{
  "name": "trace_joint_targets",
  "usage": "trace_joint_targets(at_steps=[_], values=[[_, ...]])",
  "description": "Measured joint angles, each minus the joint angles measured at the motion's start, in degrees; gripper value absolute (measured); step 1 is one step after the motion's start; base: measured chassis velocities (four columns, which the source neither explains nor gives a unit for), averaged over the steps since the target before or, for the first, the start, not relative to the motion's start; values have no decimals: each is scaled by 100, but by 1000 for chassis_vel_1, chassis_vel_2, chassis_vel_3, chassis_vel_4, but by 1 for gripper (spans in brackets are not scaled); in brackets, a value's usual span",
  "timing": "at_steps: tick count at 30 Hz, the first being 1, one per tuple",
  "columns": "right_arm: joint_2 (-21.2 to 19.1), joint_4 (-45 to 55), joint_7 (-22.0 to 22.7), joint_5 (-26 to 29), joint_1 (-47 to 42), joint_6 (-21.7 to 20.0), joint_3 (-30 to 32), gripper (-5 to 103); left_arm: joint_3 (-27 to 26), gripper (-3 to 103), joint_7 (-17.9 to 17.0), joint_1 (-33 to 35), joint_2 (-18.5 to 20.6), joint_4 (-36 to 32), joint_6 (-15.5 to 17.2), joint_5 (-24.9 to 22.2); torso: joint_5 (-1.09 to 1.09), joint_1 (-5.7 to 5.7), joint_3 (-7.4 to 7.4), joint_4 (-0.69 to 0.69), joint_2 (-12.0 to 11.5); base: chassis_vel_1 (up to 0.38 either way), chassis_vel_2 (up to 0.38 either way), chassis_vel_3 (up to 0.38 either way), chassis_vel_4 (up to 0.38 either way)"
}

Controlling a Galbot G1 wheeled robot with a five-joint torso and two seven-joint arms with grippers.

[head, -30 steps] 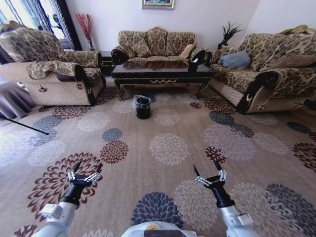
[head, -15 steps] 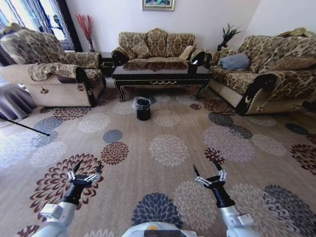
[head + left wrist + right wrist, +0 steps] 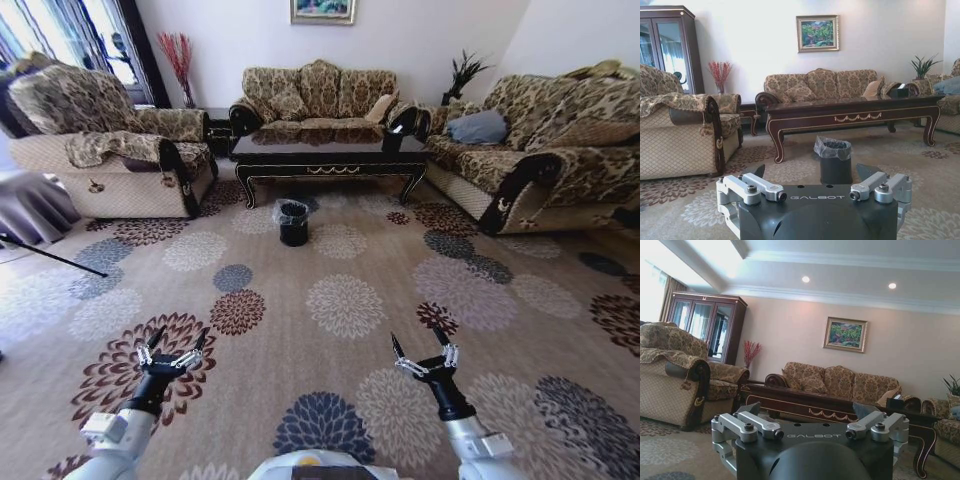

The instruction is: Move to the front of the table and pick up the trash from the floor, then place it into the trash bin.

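I have both arms held low over the floor (image 3: 400,240), well short of the table (image 3: 325,160). My left gripper (image 3: 171,345) has its fingers spread wide and grips nothing; my right gripper (image 3: 424,350) is the same, splayed and empty. Far ahead of both, roughly between their lines, the trash bin (image 3: 293,222) stands upright with its clear liner, just in front of the table. A small dark spot beyond the right gripper, near the table's right leg, may be trash (image 3: 397,216); I can't tell.
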Motion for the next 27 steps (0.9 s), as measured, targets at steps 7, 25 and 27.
trace_joint_targets(at_steps=[7,25,27], values=[[0,0,0,0,0,0,0,100,0,100,0,0,0,0,0,0,2,48,97,-1,148,0,0,0,0],[0,0,0,0,0,0,0,100,0,100,0,0,0,0,0,0,1,186,371,0,559,0,0,0,0],[0,0,0,0,0,0,0,100,0,100,0,0,0,0,0,0,1,207,404,0,614,0,0,0,0]])
